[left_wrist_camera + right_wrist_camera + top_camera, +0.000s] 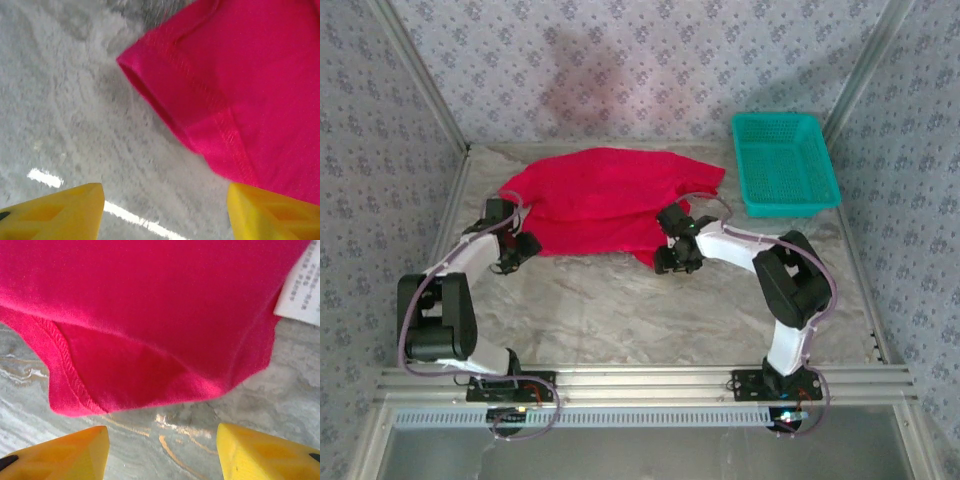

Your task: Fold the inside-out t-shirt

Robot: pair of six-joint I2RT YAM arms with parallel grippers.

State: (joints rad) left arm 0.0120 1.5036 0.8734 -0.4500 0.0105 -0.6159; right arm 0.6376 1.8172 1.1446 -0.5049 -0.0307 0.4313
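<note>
Inside-out t-shirt (605, 200): red, soft, rumpled, lying far-centre on the marbled grey table (620, 310). Left jaws released and empty, a stitched hem edge just ahead of the yellow fingertips (60, 212). Right jaws released and empty, near the stitched bottom corner. White care label (300, 285) cut off, print unreadable. Teal mesh basket (785, 165) apart, to the right.

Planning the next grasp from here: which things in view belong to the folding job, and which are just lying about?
Job:
bright red soft cloth t-shirt, white printed label showing
left tool, open, near a sleeve
right tool, open, near a hemmed edge

Lying about:
teal plastic mesh basket, beside the shirt
</note>
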